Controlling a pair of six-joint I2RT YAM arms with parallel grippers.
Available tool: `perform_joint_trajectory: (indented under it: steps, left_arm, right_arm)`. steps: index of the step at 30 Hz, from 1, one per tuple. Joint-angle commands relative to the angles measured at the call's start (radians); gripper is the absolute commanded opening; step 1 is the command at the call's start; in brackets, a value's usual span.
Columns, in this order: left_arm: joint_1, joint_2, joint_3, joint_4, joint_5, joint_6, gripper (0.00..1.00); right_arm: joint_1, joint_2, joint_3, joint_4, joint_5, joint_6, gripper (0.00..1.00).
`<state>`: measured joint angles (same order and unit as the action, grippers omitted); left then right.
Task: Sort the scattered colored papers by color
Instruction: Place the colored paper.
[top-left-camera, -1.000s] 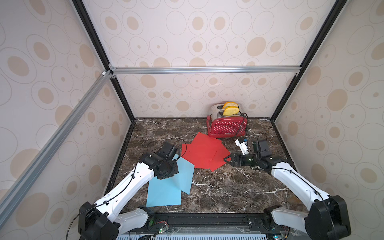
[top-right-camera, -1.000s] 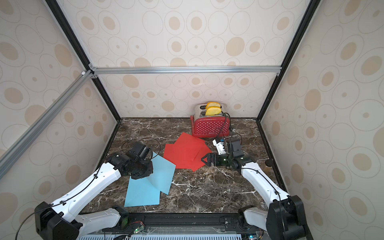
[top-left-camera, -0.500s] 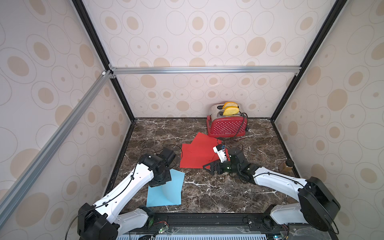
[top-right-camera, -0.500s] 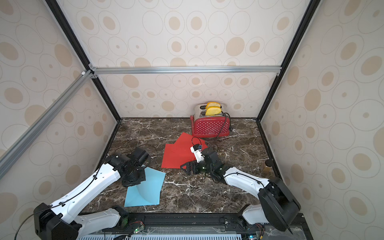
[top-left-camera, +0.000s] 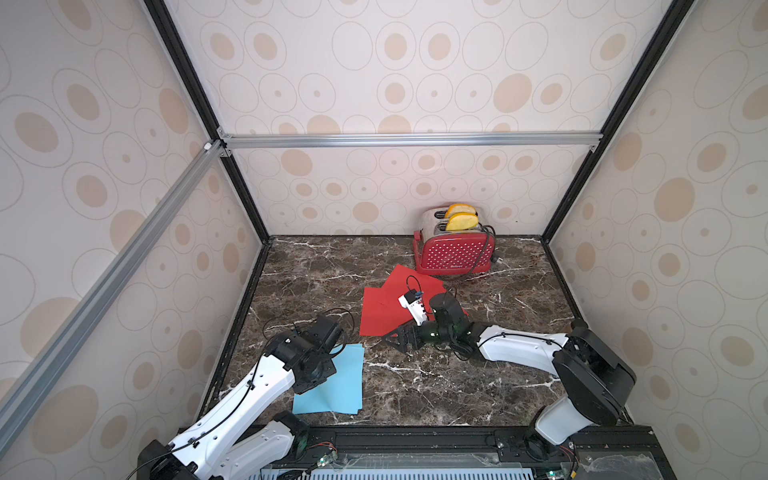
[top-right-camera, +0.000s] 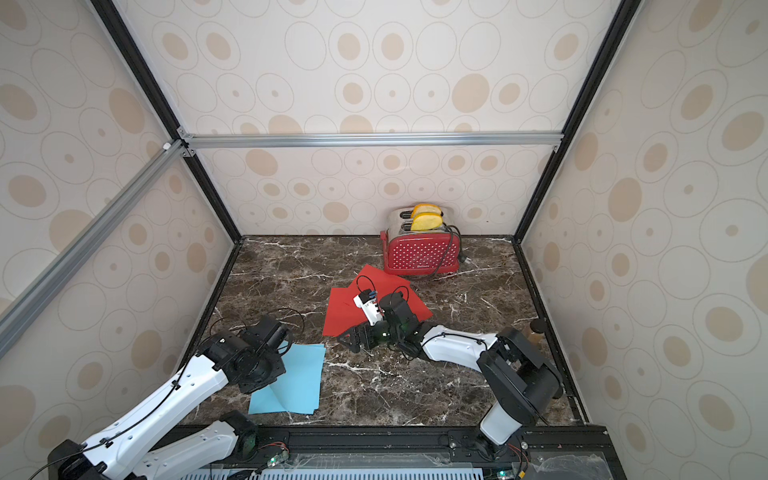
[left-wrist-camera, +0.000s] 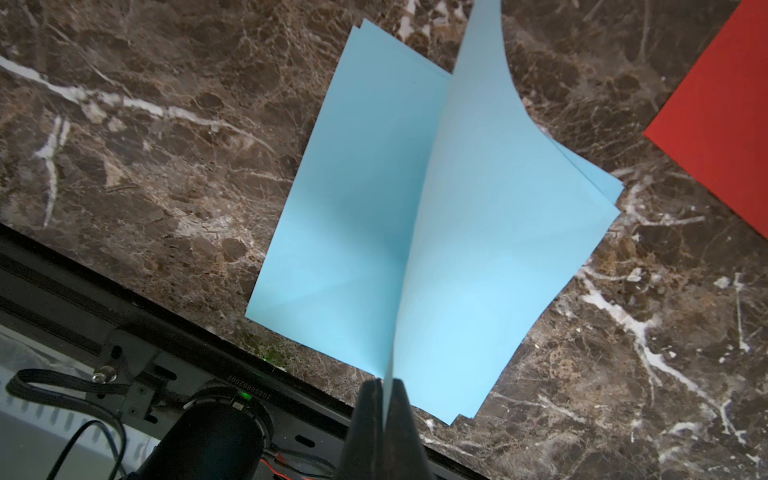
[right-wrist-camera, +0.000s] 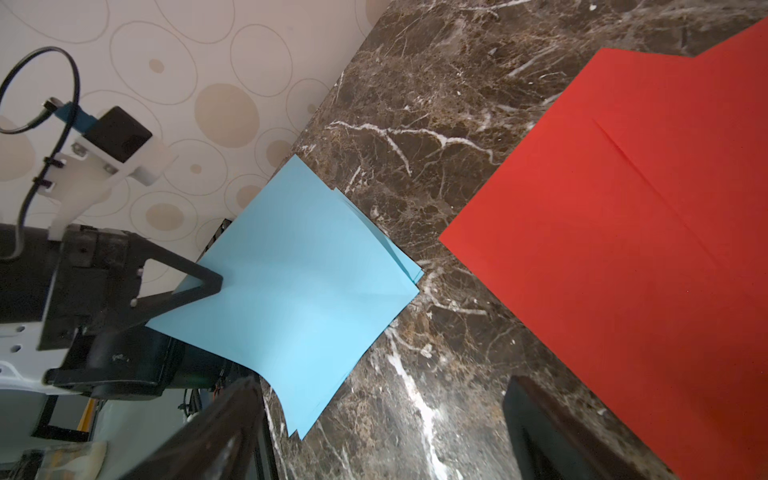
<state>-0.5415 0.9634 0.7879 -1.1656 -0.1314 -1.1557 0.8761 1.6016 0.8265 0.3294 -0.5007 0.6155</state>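
Several light-blue papers (top-left-camera: 332, 386) (top-right-camera: 291, 386) lie stacked at the table's front left. My left gripper (left-wrist-camera: 384, 390) is shut on the edge of the top blue sheet (left-wrist-camera: 478, 208), which curves up from the stack; the right wrist view shows that fingertip (right-wrist-camera: 210, 284) on the sheet. Overlapping red papers (top-left-camera: 384, 309) (top-right-camera: 347, 309) (right-wrist-camera: 623, 249) lie mid-table in front of the toaster. My right gripper (top-left-camera: 395, 338) (top-right-camera: 351, 340) (right-wrist-camera: 382, 399) hangs open and empty over bare marble between the blue stack and the red papers.
A red white-dotted toaster (top-left-camera: 455, 251) (top-right-camera: 422, 255) holding yellow slices stands at the back, its cord trailing to the right. A small brown bottle (top-right-camera: 536, 330) stands by the right wall. Patterned walls enclose three sides; a black rail (left-wrist-camera: 124, 316) runs along the front.
The right arm swung from the right side toward the middle, ending low at the red papers' front edge. The left gripper drew its blue sheet back over the blue stack.
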Motion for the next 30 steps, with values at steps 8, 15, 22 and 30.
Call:
perform_joint_trajectory:
  steps: [8,15,22,30]
  left_arm:
    - [-0.012,0.012,0.030,0.014,-0.066,-0.088,0.00]
    - [-0.012,-0.029,0.005,-0.023,-0.071,-0.100,0.00]
    - [-0.012,-0.014,-0.014,0.013,-0.010,-0.041,0.00]
    - [-0.012,0.013,0.006,-0.050,-0.001,0.040,0.00]
  right_arm:
    - [0.035,0.072,0.060,0.050,-0.080,0.015,0.97]
    - [0.075,0.155,0.107,0.118,-0.093,0.059,0.96]
    - [0.091,0.248,0.165,0.182,-0.101,0.105,0.94]
    - [0.105,0.294,0.189,0.233,-0.093,0.144,0.94]
